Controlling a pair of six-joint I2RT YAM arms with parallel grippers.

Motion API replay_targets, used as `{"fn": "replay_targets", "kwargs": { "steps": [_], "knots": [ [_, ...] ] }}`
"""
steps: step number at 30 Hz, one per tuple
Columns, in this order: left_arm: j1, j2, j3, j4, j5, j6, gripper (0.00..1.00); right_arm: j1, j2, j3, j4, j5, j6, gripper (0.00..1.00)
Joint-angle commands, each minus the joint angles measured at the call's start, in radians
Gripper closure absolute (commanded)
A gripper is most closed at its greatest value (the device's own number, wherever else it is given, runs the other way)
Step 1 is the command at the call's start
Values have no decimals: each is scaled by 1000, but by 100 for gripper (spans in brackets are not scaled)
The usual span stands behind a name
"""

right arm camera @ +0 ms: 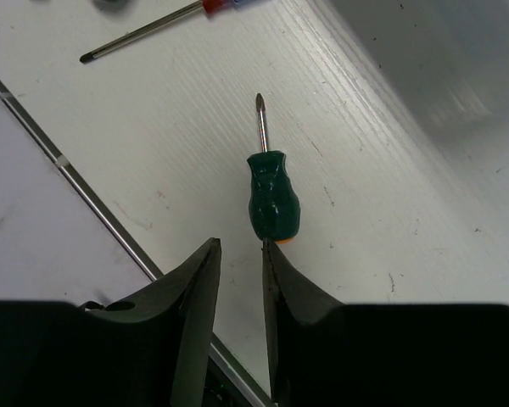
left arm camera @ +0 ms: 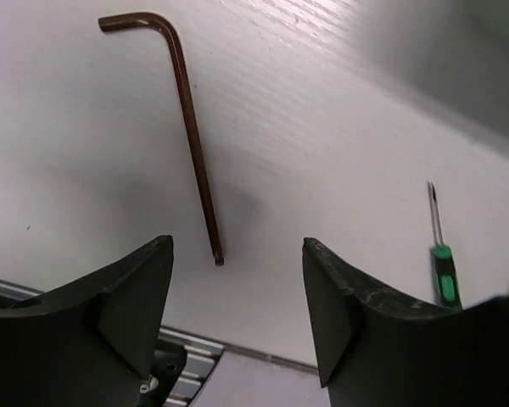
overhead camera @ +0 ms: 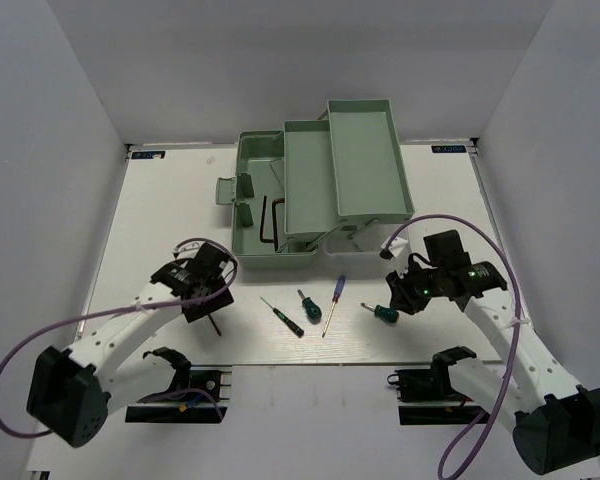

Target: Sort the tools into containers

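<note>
Top external: the toolbox (overhead camera: 320,180) stands open at the far middle of the desk (overhead camera: 160,200), its trays fanned out to the right. Two dark keys (overhead camera: 270,220) lie in its lower compartment. Near the front edge four tools lie in a loose row: a thin screwdriver (overhead camera: 282,316), a second stubby screwdriver (overhead camera: 309,305), a slim screwdriver (overhead camera: 332,303) and, well to the right, a stubby screwdriver (overhead camera: 383,314). The left pincer (overhead camera: 202,298) hangs over a hex key (overhead camera: 215,322) at the front left. The right pincer (overhead camera: 405,295) is just beside the stubby screwdriver.

Left wrist: the left pincer (left arm camera: 237,305) is released, jaws wide apart and empty. The hex key (left arm camera: 191,136) lies flat on the desk beyond them, its short leg at the far end. The thin screwdriver (left arm camera: 441,263) lies off to the right.

Right wrist: the right pincer (right arm camera: 240,280) is released but narrow, with a slim gap and nothing grasped. The stubby screwdriver (right arm camera: 271,199) lies on the desk, its butt right at the fingertips, blade pointing away. The slim screwdriver (right arm camera: 144,30) lies farther off.
</note>
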Motion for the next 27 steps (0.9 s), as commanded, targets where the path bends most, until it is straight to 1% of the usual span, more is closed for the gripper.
{"fn": "replay_targets", "kwargs": {
  "steps": [1,5,9,12,13,16,17,18,19,20,21,22,27],
  "knots": [
    [14,93,-23,110,-80,-26,28,10,3,29,31,25,23,67],
    [14,187,-57,211,-99,-17,29,7,-5,29,14,37,28,66],
    [32,196,-143,312,-56,-7,31,3,-25,21,3,40,32,66],
    [53,196,-207,398,-19,2,43,3,-33,18,-8,42,35,66],
    [53,196,-230,411,-8,2,49,2,-28,20,-6,42,41,65],
    [72,216,-282,458,30,11,59,-1,-22,30,-9,45,51,65],
    [72,216,-299,471,30,11,67,0,-17,34,-9,46,52,65],
    [72,216,-299,487,45,11,69,-4,-13,37,-9,45,52,65],
    [72,204,-299,487,45,11,71,-6,-8,40,-12,46,55,65],
    [84,204,-299,488,45,11,78,-4,-7,46,-9,45,54,65],
    [84,193,-299,463,56,11,81,-6,-5,49,-15,43,55,65],
    [84,193,-287,454,56,11,89,-7,1,57,-15,42,55,65],
    [93,197,-267,426,68,29,92,-12,16,69,-14,31,61,65]
  ]
}}
